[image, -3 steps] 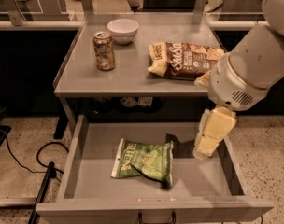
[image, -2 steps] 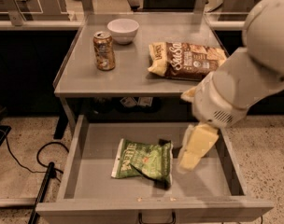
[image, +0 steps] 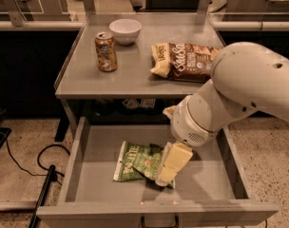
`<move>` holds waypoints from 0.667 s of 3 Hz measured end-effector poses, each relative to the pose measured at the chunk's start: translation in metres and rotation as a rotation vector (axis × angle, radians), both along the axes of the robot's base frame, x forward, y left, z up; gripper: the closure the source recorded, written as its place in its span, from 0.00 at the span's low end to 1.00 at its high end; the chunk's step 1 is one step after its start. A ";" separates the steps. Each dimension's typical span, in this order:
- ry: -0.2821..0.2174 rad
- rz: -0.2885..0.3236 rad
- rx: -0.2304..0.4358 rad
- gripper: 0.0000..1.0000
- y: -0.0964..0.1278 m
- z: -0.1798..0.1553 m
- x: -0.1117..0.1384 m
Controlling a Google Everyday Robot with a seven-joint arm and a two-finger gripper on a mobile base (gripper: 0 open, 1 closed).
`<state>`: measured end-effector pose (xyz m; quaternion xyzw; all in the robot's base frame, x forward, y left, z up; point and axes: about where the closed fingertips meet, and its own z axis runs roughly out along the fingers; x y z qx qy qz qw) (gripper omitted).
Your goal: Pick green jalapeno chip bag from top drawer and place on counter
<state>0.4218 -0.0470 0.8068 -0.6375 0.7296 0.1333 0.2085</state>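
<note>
Nearest to us is the front of the top drawer [image: 87, 179], pulled out, with a dark handle [image: 158, 221] at the middle of its lower edge. It is a shallow grey metal tray with low side walls. On its floor lies the green jalapeno chip bag [image: 134, 161], flat, crinkly and light green with dark lettering. It is the only thing we see in the drawer.

The cream-coloured gripper [image: 170, 171] points down and left onto the right end of the bag, covering that edge. It is parted, and does not grip the bag. Above it, the bulky white arm [image: 239, 91] sweeps in from the right.

Beyond the drawer is the counter [image: 130, 77], a flat grey metal top. On it stand a gold drink can [image: 106, 52] at the left and a brown-and-cream chip bag [image: 187, 61] lying at the right. Farther back sits a small white bowl [image: 125, 31].
</note>
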 end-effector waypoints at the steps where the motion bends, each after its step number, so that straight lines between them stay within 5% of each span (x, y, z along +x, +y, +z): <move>1: 0.015 -0.012 0.023 0.00 0.004 -0.030 0.001; 2: 0.029 -0.020 0.047 0.00 0.007 -0.074 0.010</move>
